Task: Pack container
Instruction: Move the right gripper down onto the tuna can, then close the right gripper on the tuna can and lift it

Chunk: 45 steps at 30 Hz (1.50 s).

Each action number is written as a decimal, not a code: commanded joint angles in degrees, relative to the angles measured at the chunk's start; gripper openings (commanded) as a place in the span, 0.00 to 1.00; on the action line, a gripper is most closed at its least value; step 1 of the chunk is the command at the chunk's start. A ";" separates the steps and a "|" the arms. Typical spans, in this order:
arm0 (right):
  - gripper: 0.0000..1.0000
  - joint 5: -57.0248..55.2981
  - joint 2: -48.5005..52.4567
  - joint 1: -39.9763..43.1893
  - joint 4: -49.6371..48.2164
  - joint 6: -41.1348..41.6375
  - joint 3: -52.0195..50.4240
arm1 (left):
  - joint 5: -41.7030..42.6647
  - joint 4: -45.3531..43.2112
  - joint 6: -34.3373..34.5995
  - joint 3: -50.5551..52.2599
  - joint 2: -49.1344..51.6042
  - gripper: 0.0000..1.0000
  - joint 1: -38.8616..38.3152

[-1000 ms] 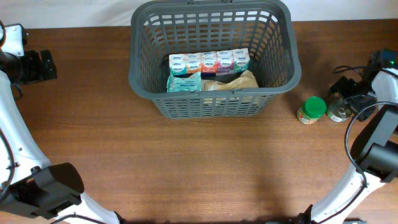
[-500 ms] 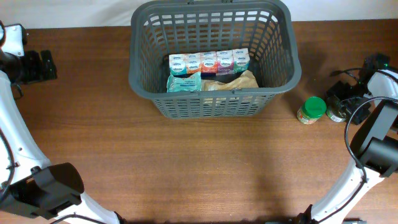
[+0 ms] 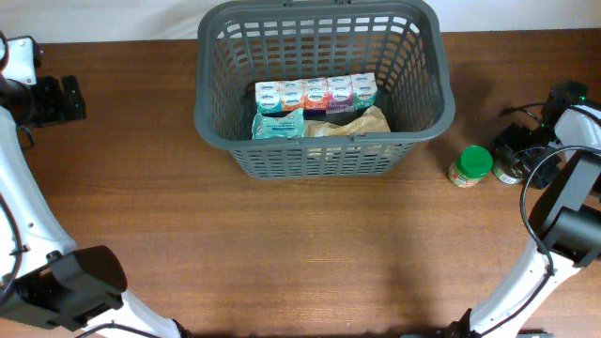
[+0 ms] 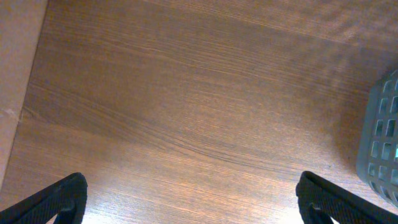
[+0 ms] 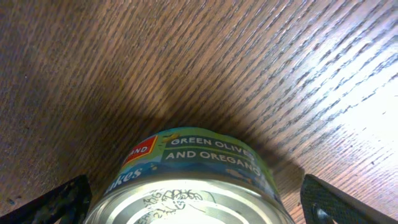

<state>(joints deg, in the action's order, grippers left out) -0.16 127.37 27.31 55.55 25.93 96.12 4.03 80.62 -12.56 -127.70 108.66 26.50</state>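
The dark grey slotted basket (image 3: 212, 120) stands at the back centre of the table; its corner shows in the left wrist view (image 4: 382, 146). Inside lie a row of small colourful boxes (image 3: 315, 94), a teal packet (image 3: 278, 125) and a tan bag (image 3: 355, 123). A tin can (image 3: 510, 173) labelled green olives and oregano (image 5: 193, 177) stands at the right. My right gripper (image 3: 516, 155) is open, low over the can, one finger on each side of it (image 5: 199, 208). My left gripper (image 3: 66, 99) is open and empty over bare wood at the far left (image 4: 193, 205).
A jar with a green lid (image 3: 471, 165) stands just left of the tin can, right of the basket. In the left wrist view a pale strip (image 4: 15, 74) runs past the table's edge.
My right gripper has moved down slightly and settled over the tin can. The left arm and the basket have not moved.
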 commanded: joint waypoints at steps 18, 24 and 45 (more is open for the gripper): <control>1.00 -3.52 0.63 -0.74 -0.57 1.18 -1.73 | 0.17 0.02 0.55 0.37 0.33 0.99 0.20; 1.00 -3.52 0.63 -0.79 -1.90 1.18 -4.07 | 0.17 0.02 0.55 0.37 0.33 0.99 0.20; 0.78 -3.10 0.63 -0.79 -2.16 1.18 -4.83 | 0.20 0.02 0.55 0.37 0.33 0.99 0.20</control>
<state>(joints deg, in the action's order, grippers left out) -1.48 126.34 26.94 52.47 26.98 93.51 4.03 80.62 -12.56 -127.70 108.66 26.50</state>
